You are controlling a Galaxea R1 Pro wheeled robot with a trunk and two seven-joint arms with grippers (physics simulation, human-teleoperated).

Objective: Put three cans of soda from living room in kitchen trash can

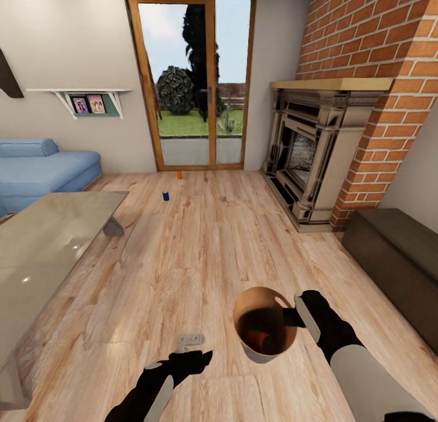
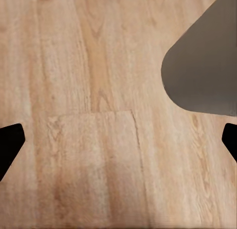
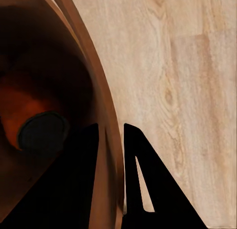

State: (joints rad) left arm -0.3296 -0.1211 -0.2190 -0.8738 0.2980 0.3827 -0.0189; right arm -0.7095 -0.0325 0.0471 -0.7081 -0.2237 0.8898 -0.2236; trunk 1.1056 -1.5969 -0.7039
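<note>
The right hand (image 1: 291,317) is clamped on the rim of the tash can (image 1: 266,332) at lower centre of the head frame; the right wrist view shows one finger inside the wall and one outside, pinching the thin wood-toned rim. The bin hangs off that single pinch, apparently above the plank floor (image 1: 201,245) — so the chief risk, as I judge it, is the bin swinging or slipping out of the grip if the base turns or stops sharply on the way to the cans. A tilt could also spill what it already carries.

Inside it lies one orange can (image 3: 29,115) on its side, grey top facing the wrist camera, resting low against the bin's dark interior. In the head view it shows as an orange patch at the bottom of the bin.

Two cans remain in the living room, both upright on the floor in the upper-middle of the head frame: a dark blue can (image 1: 165,196) near the far corner of the glass desk (image 1: 55,227), and another orange can (image 1: 179,174) beyond it, close to the glass doors (image 1: 191,81).

The left hand (image 1: 190,349) hovers spread apart and empty over the floor at lower left.
</note>
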